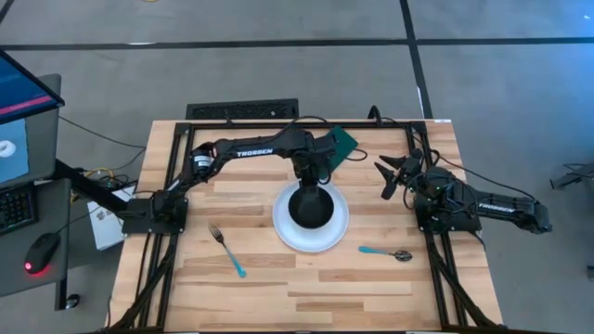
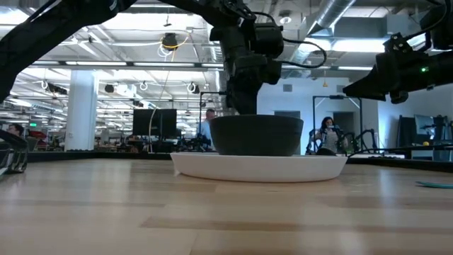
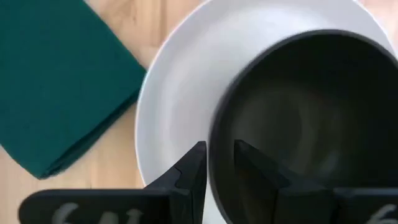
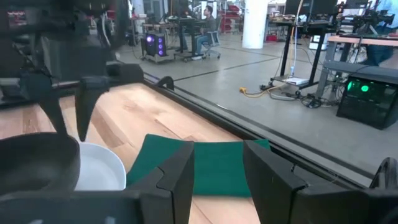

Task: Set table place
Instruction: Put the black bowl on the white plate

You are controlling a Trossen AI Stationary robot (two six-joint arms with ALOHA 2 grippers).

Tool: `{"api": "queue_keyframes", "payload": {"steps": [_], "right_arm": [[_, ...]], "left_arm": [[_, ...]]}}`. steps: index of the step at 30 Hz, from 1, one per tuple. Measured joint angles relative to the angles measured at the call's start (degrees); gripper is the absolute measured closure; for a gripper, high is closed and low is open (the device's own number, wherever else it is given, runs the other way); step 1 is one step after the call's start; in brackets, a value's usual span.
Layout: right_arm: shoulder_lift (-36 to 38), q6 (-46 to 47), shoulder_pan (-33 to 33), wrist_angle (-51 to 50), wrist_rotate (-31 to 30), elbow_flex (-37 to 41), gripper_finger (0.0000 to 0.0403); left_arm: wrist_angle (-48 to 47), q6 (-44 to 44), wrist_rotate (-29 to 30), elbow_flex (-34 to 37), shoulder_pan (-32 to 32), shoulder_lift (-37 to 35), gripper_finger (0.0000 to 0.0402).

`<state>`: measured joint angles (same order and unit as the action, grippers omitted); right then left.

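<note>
Overhead: the counter [image 1: 371,288], light-wood butcher-block planks in a black metal frame, carries a round white plate [image 1: 339,232] at its centre with a dark bowl [image 1: 311,206] sitting in it. Left gripper [image 1: 313,176] hangs over the far rim of the bowl; the left arm reaches in from its base at the counter's left edge. The left wrist view adds what the overhead cannot: the jaws stand narrow, one finger [image 3: 193,171] outside the bowl [image 3: 311,124] wall and the other inside it, straddling the rim, though whether they press on it cannot be told. That view also shows the plate [image 3: 180,106] as smooth and matte white, the bowl's interior dark and faintly glossy, and a folded dark-green cloth napkin [image 3: 56,87] lying just beside the plate. Low view gives the profile only: a shallow plate [image 2: 258,166] with a raised lip, and a straight-walled bowl [image 2: 256,134] on it. Right gripper [image 1: 397,176] waits over the counter's far right part, jaws part open, nothing between them; its wrist view looks across the napkin [image 4: 205,165] toward the plate. Seen from overhead: a fork [image 1: 225,250] with a light-blue handle left of the plate, and a spoon [image 1: 387,252] with the same blue handle to the right, both flat on the wood, well apart from the plate.
</note>
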<state>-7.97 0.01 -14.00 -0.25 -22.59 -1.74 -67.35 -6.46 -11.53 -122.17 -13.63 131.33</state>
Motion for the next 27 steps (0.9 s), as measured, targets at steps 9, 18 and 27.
{"api": "queue_keyframes", "payload": {"steps": [9,18,27], "right_arm": [[0.00,0.00,0.00,0.00,0.00,0.00,0.0244],[0.02,0.02,0.02,-0.02,0.01,0.00,0.0244],[0.00,0.02,0.02,-0.02,0.00,0.00,0.0244]], "left_arm": [[-17.20,1.24,2.83,-12.26,0.02,0.11,0.0330],[-8.97,0.11,14.75,-10.14,0.13,-11.66,0.0330],[-1.22,-0.22,26.81,-10.09,1.66,-21.91,0.0331]]}}
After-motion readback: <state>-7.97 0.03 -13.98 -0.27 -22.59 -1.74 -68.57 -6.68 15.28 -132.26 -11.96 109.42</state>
